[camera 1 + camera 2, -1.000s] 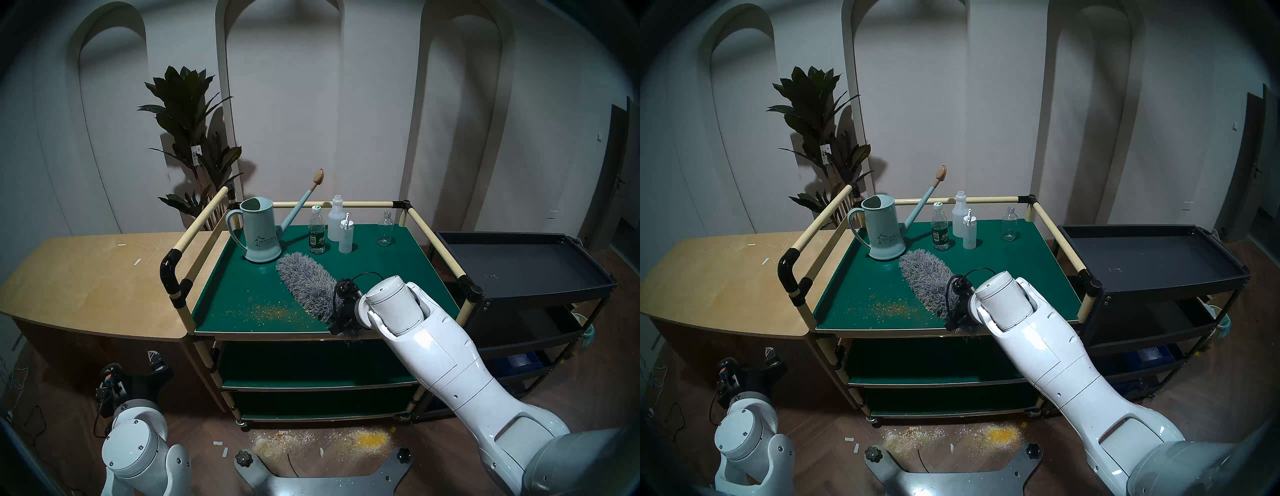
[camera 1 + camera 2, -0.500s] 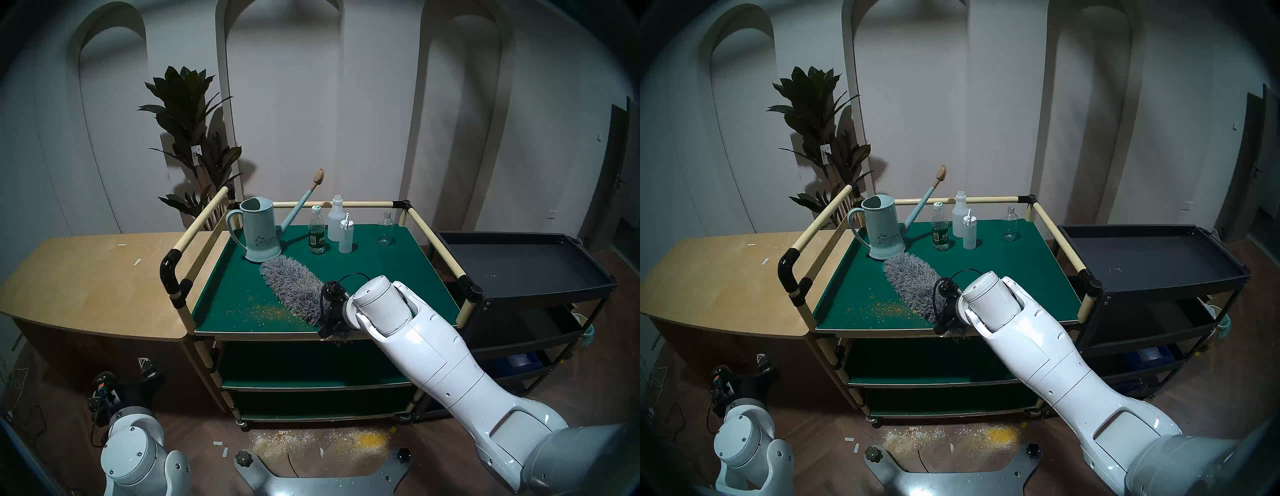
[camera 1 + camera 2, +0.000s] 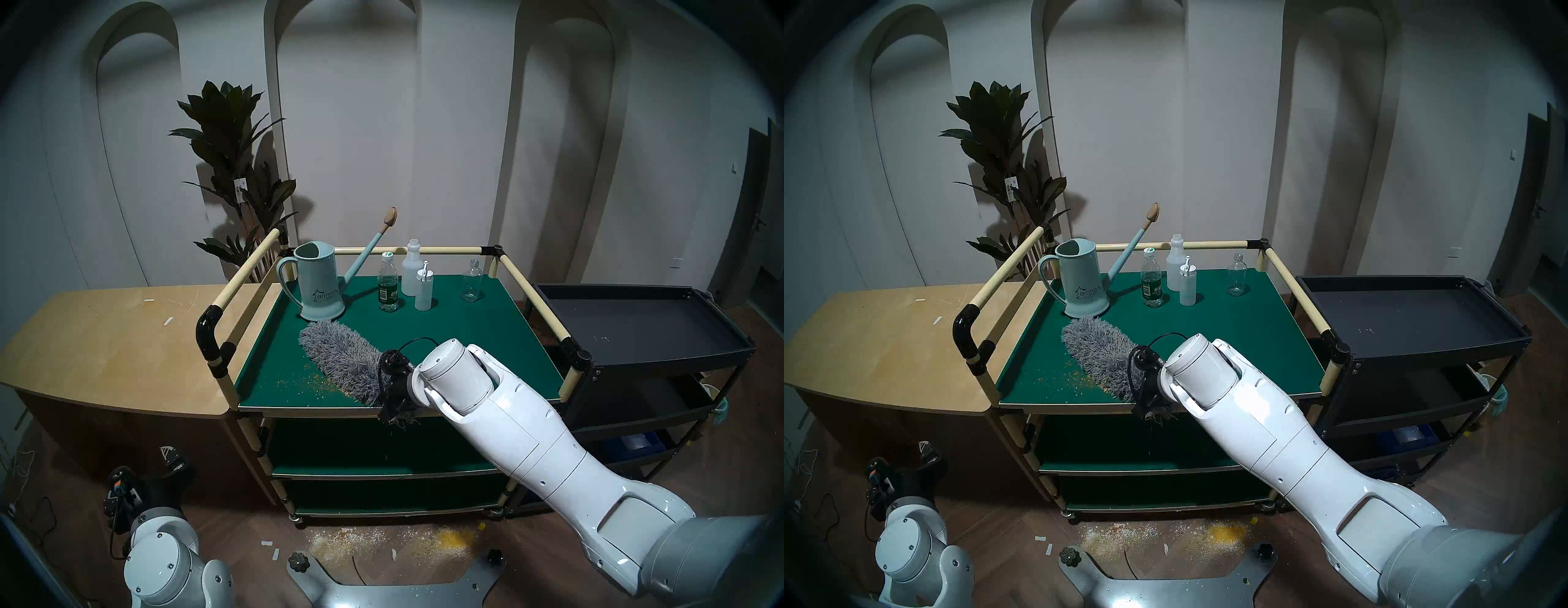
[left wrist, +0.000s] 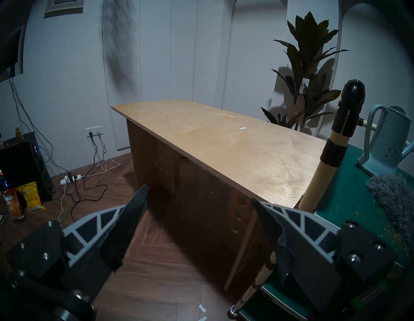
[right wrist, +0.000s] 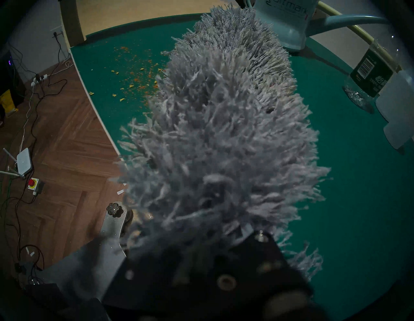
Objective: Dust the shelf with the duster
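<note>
My right end effector (image 3: 396, 414) is clamped on the duster (image 3: 339, 358), which lies centre frame on the shelf (image 3: 466, 339), beside orange crumbs (image 3: 316, 380). My left end effector (image 4: 199, 199) gapes empty.

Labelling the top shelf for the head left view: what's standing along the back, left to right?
Watering can → green-label water bottle → tall white bottle → small white pump bottle → clear glass bottle, all upright on the shelf.
</note>
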Controlling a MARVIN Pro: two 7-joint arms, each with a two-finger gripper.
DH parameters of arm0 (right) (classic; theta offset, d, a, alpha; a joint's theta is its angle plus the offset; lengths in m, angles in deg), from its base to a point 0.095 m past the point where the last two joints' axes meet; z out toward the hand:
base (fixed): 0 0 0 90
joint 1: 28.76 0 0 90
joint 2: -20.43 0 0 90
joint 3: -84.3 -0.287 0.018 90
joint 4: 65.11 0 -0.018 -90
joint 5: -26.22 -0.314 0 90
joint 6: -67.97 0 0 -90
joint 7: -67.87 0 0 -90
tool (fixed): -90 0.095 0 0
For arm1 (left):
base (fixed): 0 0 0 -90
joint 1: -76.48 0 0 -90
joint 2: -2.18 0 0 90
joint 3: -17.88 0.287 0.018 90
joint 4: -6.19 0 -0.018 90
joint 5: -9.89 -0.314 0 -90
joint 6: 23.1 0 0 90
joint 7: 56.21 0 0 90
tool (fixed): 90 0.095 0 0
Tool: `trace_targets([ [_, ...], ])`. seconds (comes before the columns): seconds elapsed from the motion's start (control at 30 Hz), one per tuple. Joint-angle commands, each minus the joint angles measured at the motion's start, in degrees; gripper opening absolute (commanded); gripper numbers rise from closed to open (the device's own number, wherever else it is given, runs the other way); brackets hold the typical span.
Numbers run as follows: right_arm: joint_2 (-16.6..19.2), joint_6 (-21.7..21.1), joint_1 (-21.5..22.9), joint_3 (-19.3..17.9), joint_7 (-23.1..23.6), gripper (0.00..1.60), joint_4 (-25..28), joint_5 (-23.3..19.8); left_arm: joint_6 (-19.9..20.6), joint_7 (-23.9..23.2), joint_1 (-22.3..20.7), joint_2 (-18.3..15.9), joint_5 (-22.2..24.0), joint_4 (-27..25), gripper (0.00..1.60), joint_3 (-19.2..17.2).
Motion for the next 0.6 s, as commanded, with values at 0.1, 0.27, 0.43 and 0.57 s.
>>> trace_targets([
  [0.1,-0.15,-0.04,-2.23,7.32,4.47,0.0,-2.37,-0.01,-2.62,0.35,1.16,1.22,0.3,-1.06,1.6,-0.36],
  [0.27,-0.42,0.42,-1.41,9.35,5.23,0.0,-2.29,0.27,-3.71,0.99,2.03,2.19,0.59,-1.09,1.6,-0.88],
  [0.43,-0.19,0.9,-0.53,11.48,6.15,0.0,-2.1,0.64,-4.87,1.47,2.73,3.09,0.99,-0.84,1.6,-0.99],
  [0.57,0.29,1.1,-0.08,12.98,6.91,0.0,-1.76,0.85,-5.76,1.83,3.24,3.67,1.32,-0.82,1.6,-1.12],
])
